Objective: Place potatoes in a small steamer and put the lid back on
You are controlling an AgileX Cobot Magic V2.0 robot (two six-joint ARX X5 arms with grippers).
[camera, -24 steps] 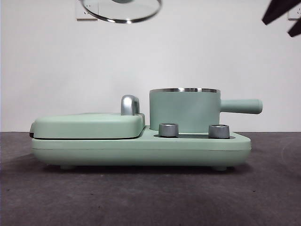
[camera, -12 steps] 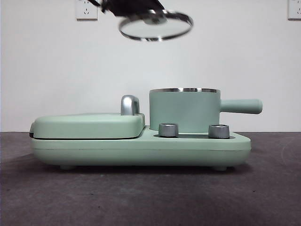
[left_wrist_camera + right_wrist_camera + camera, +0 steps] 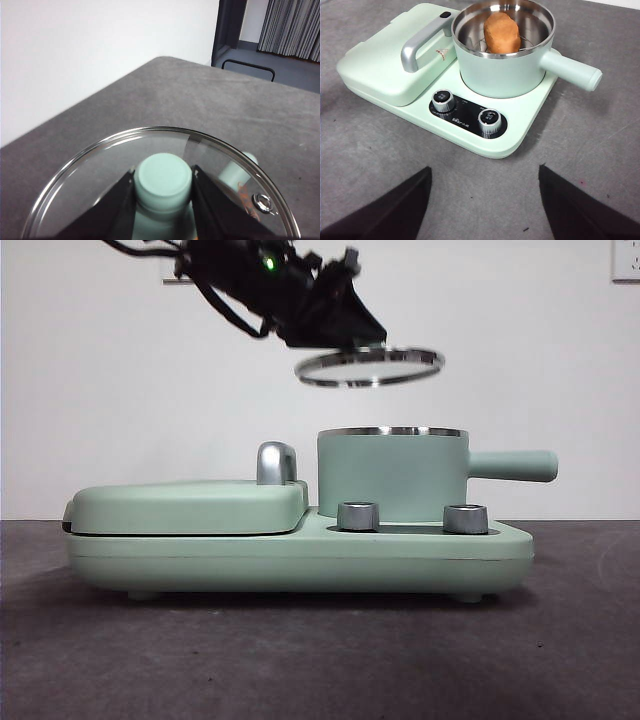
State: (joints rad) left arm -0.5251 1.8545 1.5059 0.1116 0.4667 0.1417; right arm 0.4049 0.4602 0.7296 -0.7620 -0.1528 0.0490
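The small steamer (image 3: 392, 474), a mint-green pot with a steel rim and side handle, stands on the right of the cooker base (image 3: 300, 558). Inside the steamer (image 3: 504, 50) lies the orange-brown potato (image 3: 502, 32), seen only in the right wrist view. My left gripper (image 3: 335, 328) is shut on the mint knob (image 3: 162, 183) of the glass lid (image 3: 370, 367), holding it nearly level in the air just above the pot, a little to its left. The lid (image 3: 90, 170) fills the left wrist view. My right gripper (image 3: 484, 200) hangs open, high and well back from the cooker.
A flat mint-green griddle cover (image 3: 188, 505) with a chrome handle (image 3: 277, 462) takes up the left half of the cooker. Two steel dials (image 3: 358, 516) sit on the front. Dark grey table (image 3: 300, 660) spreads around; a white wall stands behind.
The left gripper has carried the lid down and to the right, from the top of the view to just above the pot. The right gripper has left the top right corner.
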